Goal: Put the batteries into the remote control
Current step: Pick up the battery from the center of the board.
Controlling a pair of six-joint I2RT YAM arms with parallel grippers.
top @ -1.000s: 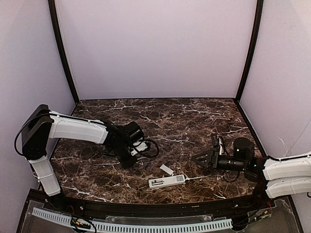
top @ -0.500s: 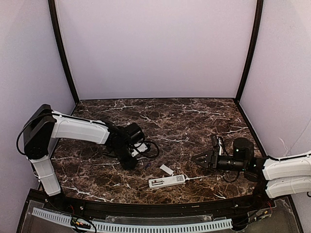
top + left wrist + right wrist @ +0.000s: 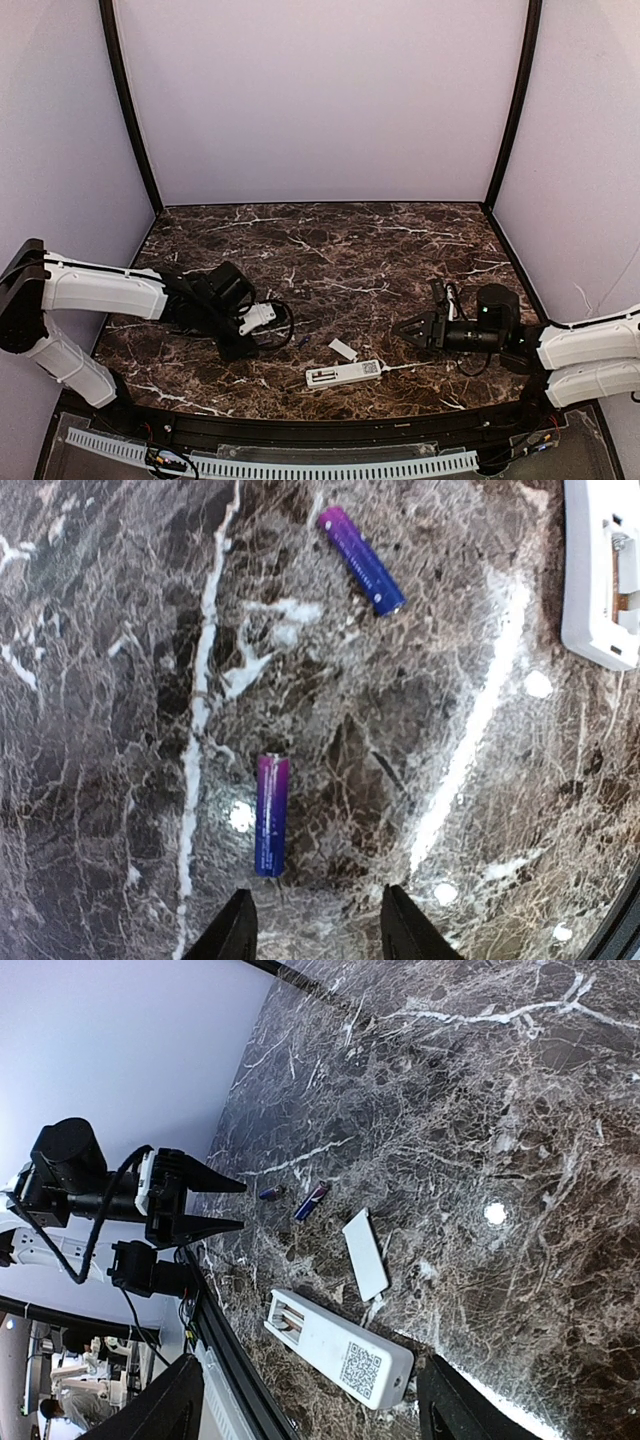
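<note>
Hovering over the marble table (image 3: pixel 400 240), the left gripper (image 3: pixel 312 930) is standing released and empty, one battery (image 3: pixel 271 815) lying just ahead at 12 o'clock, the second battery (image 3: pixel 361 560) at 1 o'clock, the remote control (image 3: pixel 600 570) lying recess-up at 2 o'clock, and the right gripper (image 3: pixel 312 1416) is likewise gaping, grasping nothing.

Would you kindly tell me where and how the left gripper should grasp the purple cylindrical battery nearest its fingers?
Its middle, from above: the purple cylindrical battery lies flat on the marble table, its axis pointing toward the left gripper, so the jaws would close across its width.
</note>
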